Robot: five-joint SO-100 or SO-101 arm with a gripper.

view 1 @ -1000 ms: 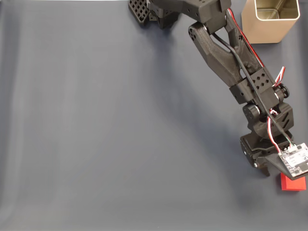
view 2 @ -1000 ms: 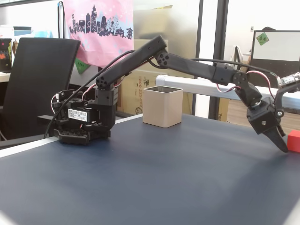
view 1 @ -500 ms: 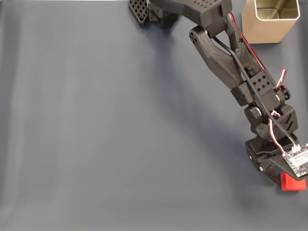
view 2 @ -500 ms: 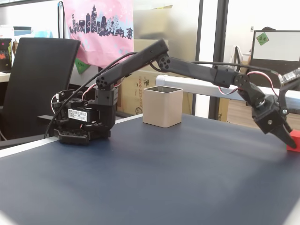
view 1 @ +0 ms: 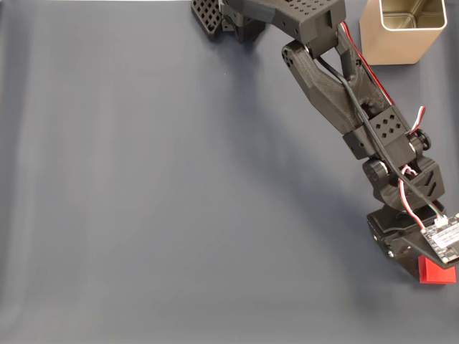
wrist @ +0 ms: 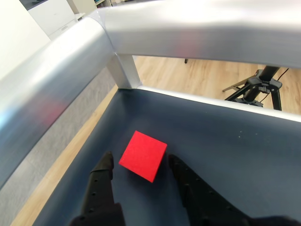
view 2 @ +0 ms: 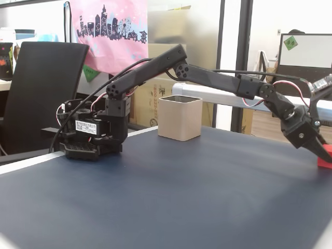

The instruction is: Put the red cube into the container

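Note:
The red cube point(wrist: 143, 155) lies on the dark mat near the table's corner. In the wrist view my gripper point(wrist: 140, 160) is open, with one black finger point(wrist: 104, 165) left of the cube and the other point(wrist: 178, 168) right of it, both close to its sides. From above, the cube point(view 1: 434, 271) peeks out from under the wrist's circuit board. From the side, the gripper point(view 2: 322, 150) points down at the cube point(view 2: 324, 163) at the right edge. The container point(view 1: 401, 32), a tan square tin, stands open at the far end point(view 2: 179, 118).
The arm's base point(view 1: 240, 16) sits at the top, left of the tin, and the arm reaches across the right side. An aluminium frame rail point(wrist: 188, 28) runs just past the table edge beyond the cube. An office chair point(view 2: 41, 93) stands behind the table.
The gripper has moved forward toward the cube; its fingers now straddle it. The cube and the tin have not moved.

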